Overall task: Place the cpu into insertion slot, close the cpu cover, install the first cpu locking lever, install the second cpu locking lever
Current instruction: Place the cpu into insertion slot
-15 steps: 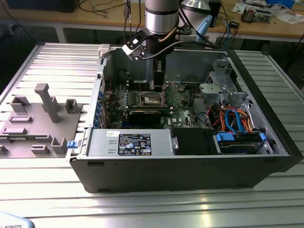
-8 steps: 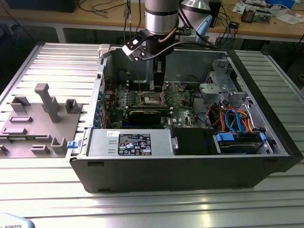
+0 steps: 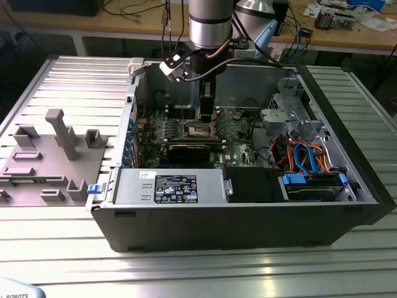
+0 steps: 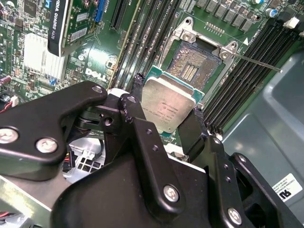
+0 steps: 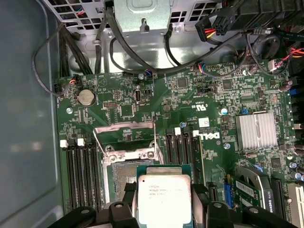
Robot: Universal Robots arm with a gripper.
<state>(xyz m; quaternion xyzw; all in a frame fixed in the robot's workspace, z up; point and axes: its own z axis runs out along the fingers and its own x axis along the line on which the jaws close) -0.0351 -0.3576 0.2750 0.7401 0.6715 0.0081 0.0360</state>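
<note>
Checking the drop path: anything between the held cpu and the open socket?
Nothing visible. The gripper holds the cpu by its edges, partly over the bare socket. The cpu cover is flipped up off the socket, and the thin locking lever is swung out to the side.

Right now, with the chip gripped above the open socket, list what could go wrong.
1. The small square silvery-grey cpu, clamped in the black gripper, hangs above the open socket with its contacts bare, and looks offset from it. Lowering it misaligned might bend contacts.
2. The silvery metal-frame cpu cover stands open beside the socket, so a finger could catch it.
3. The thin steel lever juts out nearby and could snag.
</note>
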